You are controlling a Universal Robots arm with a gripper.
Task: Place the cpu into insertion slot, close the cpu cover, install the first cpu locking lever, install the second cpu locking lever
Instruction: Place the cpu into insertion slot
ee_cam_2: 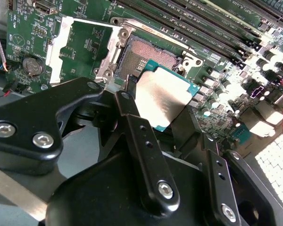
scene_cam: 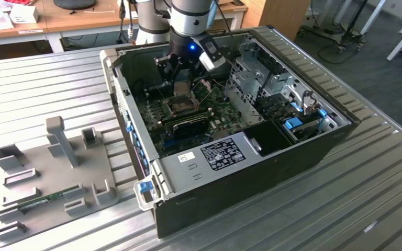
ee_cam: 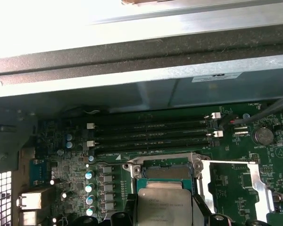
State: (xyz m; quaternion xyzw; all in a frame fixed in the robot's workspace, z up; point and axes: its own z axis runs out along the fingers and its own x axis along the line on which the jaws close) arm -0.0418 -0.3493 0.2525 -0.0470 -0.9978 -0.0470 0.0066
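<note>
Gripper (ee_cam_2: 160,107) pinching cpu (ee_cam_2: 166,94) by edges, partly over bare insertion slot (ee_cam_2: 148,54); cpu cover (ee_cam_2: 55,47) swung open.

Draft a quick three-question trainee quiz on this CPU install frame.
1. True or false: the cpu sits fully seated in the insertion slot.
2. The cpu cover is: A) closed over the slot, B) swung open beside the slot, C) lying outside the case.
3. Fill in: the hand is shut on the ____.

Key: 1 false, the hand holds it over the open slot; 2 B; 3 cpu.
</note>
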